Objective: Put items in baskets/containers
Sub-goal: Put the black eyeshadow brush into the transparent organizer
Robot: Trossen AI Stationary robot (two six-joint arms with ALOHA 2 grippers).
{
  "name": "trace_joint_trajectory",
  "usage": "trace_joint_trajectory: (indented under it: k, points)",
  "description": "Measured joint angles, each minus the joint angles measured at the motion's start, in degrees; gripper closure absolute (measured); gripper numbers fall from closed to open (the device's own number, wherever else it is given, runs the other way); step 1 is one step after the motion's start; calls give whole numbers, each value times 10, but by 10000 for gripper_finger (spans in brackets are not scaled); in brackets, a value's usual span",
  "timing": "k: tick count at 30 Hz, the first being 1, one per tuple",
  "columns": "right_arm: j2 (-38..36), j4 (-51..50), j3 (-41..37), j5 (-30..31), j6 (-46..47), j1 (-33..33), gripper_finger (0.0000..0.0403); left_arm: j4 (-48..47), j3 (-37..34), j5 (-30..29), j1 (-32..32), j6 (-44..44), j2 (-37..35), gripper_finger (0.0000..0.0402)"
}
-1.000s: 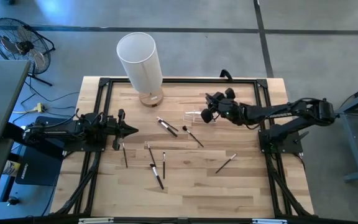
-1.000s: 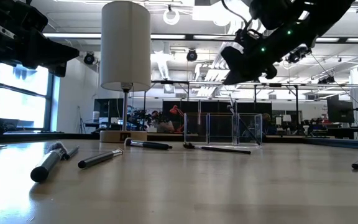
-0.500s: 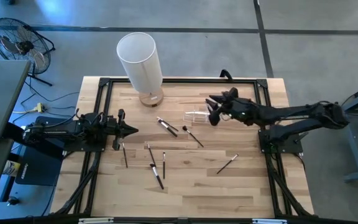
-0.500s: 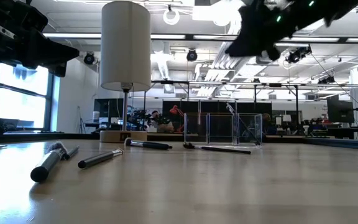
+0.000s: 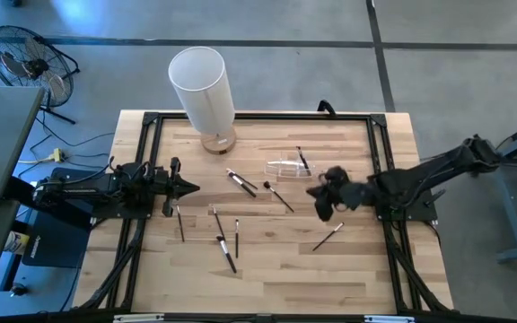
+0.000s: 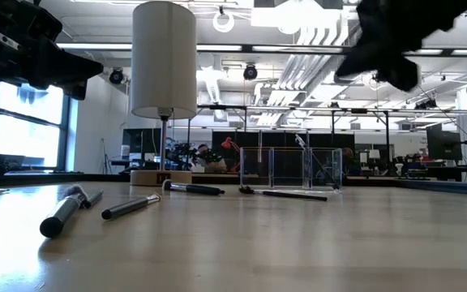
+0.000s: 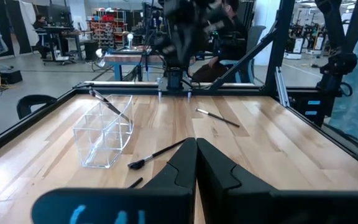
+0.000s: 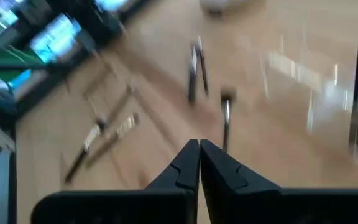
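Note:
The clear holder stands right of the table's middle, toward the far edge, and also shows in the low view. One dark brush stands slanted in it, its upper end leaning over the rim. Several more brushes lie flat on the wood: a pair, one, one, and a cluster. My right gripper hovers shut above the table, near-right of the holder, holding nothing. My left gripper waits shut at the table's left.
A tall white cylinder on a wooden base stands at the far edge, left of the holder. A black frame runs around the tabletop. Bare wood lies along the near edge.
My right gripper has drawn back from over the holder, swinging toward the near edge and the right. The brush in the holder, hidden under the gripper in the high view before, now shows. The brushes on the table have stayed where they were.

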Motion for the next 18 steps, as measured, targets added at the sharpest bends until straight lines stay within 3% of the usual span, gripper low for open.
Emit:
trace_joint_trajectory:
  k: [6, 10, 14, 18]
  points:
    - [37, -147, 0, -64, 174, 45, 400, 8, 0, 3, 0, -68, 0, 401]
    - [48, -250, 0, -113, 240, 52, 400, -9, 15, -5, 0, -83, 6, 401]
    - [48, -322, 0, -127, 220, 52, 401, -21, 69, -57, 0, -81, 63, 401]
    - [48, -338, 0, -84, 147, 51, 402, -52, 136, -109, 0, -112, 167, 401]
